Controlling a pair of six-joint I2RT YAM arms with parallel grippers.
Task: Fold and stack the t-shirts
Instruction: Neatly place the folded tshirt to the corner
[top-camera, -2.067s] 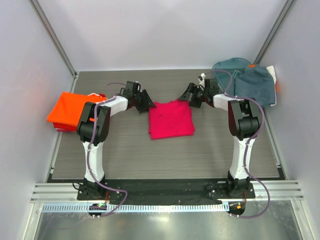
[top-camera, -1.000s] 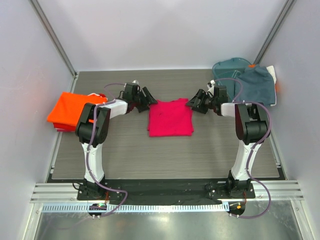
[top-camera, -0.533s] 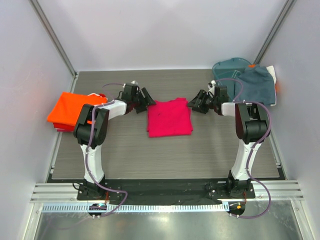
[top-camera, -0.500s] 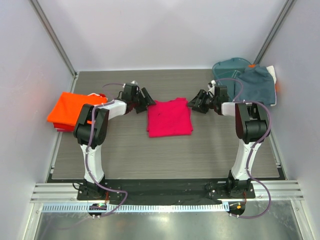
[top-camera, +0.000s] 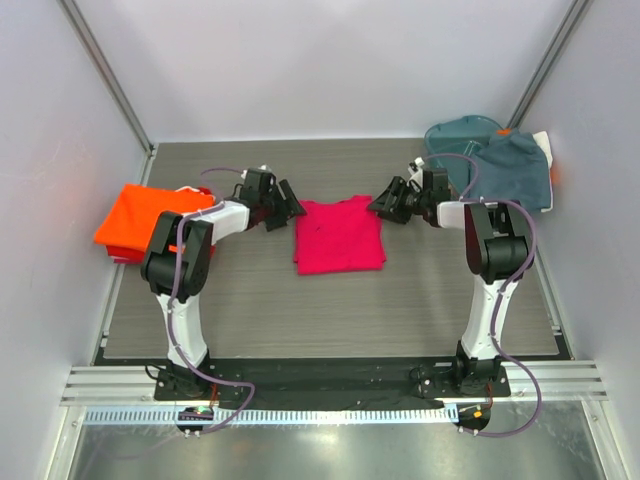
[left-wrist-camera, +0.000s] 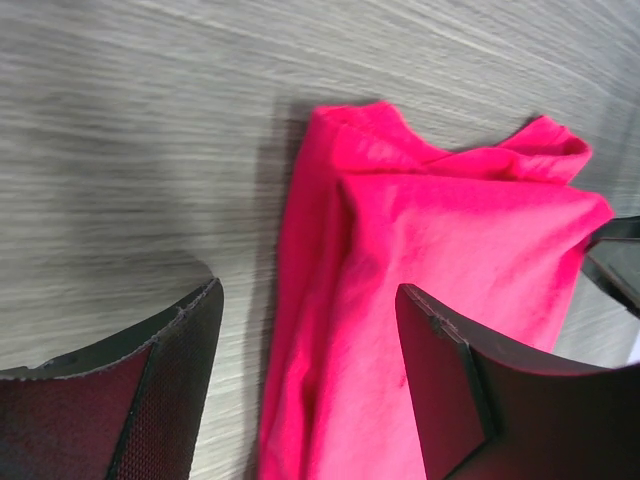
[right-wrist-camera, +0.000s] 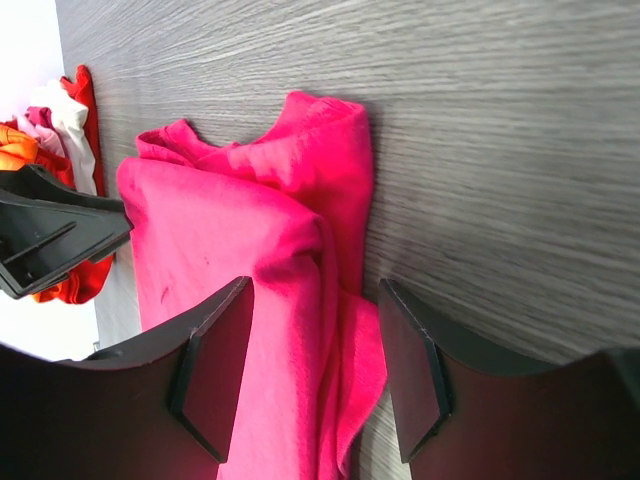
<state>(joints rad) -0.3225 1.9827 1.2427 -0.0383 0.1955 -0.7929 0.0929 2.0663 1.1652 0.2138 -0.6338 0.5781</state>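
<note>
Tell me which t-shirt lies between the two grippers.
The magenta-pink t-shirt, at mid-table; the orange t-shirt lies at the left edge, the grey-blue ones at far right.

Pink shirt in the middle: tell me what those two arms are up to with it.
Two arms are working on a magenta t-shirt lying folded mid-table. The left gripper and right gripper sit at its far corners, one each side, both open, neither clamping the cloth. A folded orange t-shirt lies at the left edge; grey-blue t-shirts hang over a teal basket far right.
</note>
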